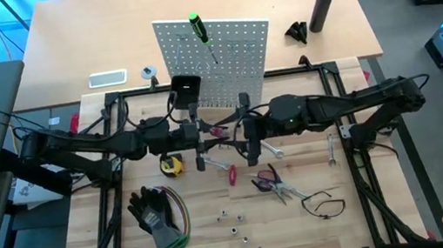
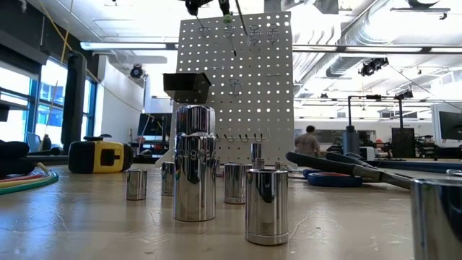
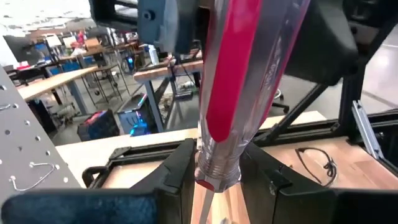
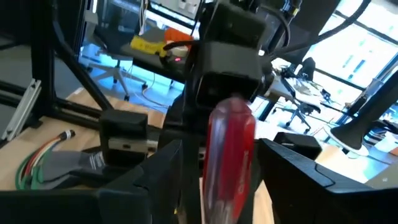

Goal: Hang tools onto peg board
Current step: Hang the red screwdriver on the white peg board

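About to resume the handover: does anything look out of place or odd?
Nothing looks damaged or spilled. The green screwdriver already hangs at the top of the peg board, sitting slanted. The red screwdriver is between both grippers, the left gripper closed on its collar and the right gripper's fingers beside its handle.

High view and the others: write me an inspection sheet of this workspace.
Surface: wooden table, crowded at the near end.
Job's things: peg board upright, green screwdriver on it; tape measure, pliers, metal bits lie loose.
Clutter: black gloves, black bottle.
Grippers: left gripper shut on red screwdriver; right gripper open around its handle.
Cables: coloured wires beside the gloves.
Surroundings: person far behind.
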Controlling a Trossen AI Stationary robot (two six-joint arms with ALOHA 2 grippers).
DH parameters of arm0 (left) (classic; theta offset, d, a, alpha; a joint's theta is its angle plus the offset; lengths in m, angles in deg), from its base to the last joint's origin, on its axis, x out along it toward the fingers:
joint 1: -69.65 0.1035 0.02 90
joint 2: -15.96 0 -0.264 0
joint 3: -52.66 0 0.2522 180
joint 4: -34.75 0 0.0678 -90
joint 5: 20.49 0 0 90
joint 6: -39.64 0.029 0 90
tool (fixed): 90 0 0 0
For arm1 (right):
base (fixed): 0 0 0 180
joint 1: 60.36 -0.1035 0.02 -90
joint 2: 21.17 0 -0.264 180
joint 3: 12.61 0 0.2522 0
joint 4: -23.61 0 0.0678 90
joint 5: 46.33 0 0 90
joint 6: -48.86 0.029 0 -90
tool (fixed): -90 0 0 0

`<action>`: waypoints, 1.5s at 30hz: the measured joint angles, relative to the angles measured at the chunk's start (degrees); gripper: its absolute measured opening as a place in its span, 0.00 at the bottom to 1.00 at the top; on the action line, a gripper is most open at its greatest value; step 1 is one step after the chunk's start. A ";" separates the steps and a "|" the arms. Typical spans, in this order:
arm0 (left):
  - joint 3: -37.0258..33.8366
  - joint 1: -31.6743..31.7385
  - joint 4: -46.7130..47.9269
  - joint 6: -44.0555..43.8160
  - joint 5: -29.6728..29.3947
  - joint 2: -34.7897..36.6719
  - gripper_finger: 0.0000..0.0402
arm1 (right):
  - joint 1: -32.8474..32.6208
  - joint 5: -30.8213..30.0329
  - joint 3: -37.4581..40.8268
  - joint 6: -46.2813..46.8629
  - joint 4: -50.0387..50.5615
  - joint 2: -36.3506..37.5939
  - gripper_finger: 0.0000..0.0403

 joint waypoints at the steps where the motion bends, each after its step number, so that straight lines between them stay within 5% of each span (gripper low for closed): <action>1: 0.00 0.00 -0.25 -0.05 -0.01 -0.12 0.21 | 0.00 0.08 0.00 -0.14 0.06 -0.05 0.51; 14: 0.00 -0.02 -0.46 -0.13 -0.01 -0.10 0.21 | 0.28 1.22 0.00 0.49 -1.73 -0.46 0.34; 35: 0.02 -0.13 0.19 0.81 -1.46 -0.04 0.21 | 1.03 0.47 0.00 0.63 -2.25 -1.84 0.22; 45: -0.04 -0.57 0.64 2.87 -9.51 2.04 0.61 | 1.01 -5.51 -0.04 -0.75 -1.47 3.33 0.22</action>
